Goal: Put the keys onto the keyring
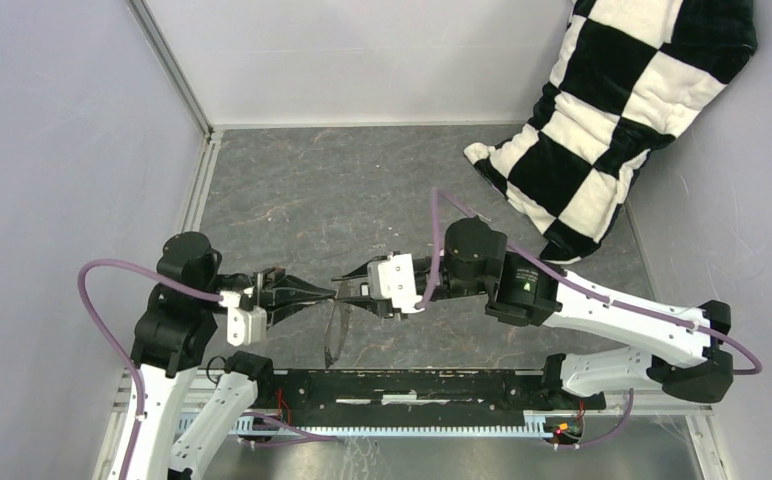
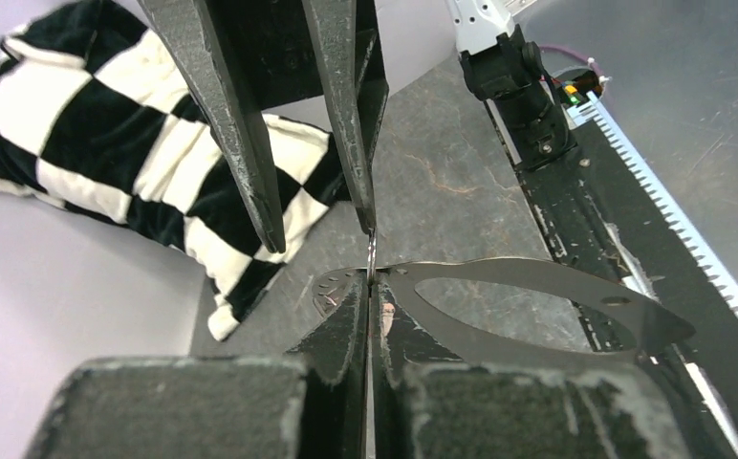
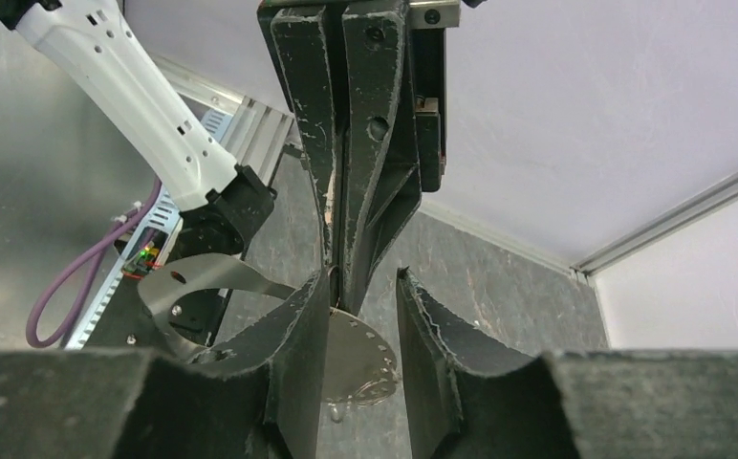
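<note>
left claw (image 2: pixel 370 287): jaws fully closed, pinching the keyring (image 2: pixel 518 270) edge-on at its rounded, perforated end. Looks raised off the counter (image 1: pixel 292 200), held between the two arms. In the top view the keyring shows as a thin hoop running from the pinch point toward the near edge.

right claw (image 3: pixel 363 277): jaws partway apart, clamped on nothing. It faces the left claw tip to tip, and its fingers (image 3: pixel 298 354) straddle the left claw's tips and the held end of the keyring. One finger sits right against the left claw's tip; the other stands clear of it.

keys: can't make them out in any view, either too small or hidden behind the fingers.

Further out: grey marbled counter, and a black rail (image 1: pixel 412 385) along the near edge by the arm bases. A black-and-white checked pillow (image 1: pixel 612 110) is propped in the far right corner, well apart from both claws.
</note>
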Robot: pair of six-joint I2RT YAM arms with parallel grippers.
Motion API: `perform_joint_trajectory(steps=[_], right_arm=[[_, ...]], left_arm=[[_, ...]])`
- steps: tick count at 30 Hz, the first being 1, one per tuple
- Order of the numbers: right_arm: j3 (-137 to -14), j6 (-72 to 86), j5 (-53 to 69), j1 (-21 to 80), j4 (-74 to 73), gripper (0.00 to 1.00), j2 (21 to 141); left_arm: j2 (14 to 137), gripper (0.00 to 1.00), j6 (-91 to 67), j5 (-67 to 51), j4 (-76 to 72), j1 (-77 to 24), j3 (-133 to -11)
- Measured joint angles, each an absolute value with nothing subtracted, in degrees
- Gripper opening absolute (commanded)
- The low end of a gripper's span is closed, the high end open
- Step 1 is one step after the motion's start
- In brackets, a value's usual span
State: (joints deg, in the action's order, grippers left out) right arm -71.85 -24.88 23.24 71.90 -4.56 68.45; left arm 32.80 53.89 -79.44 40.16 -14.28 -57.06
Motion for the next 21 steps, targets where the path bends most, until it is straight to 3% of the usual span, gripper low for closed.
perform_joint_trajectory(steps=[8, 21], right_arm=[[-78.5, -26.0, 22.4, 71.9, -14.0, 0.31, 71.8], [-88.8, -27.2, 21.6, 72.0, -25.3, 0.38, 77.5]], left_arm=[[34.4, 0.02, 48.9, -78.1, 40.3, -14.3, -57.1], [34.9, 0.02, 46.8, -76.5, 40.4, -14.3, -57.1]])
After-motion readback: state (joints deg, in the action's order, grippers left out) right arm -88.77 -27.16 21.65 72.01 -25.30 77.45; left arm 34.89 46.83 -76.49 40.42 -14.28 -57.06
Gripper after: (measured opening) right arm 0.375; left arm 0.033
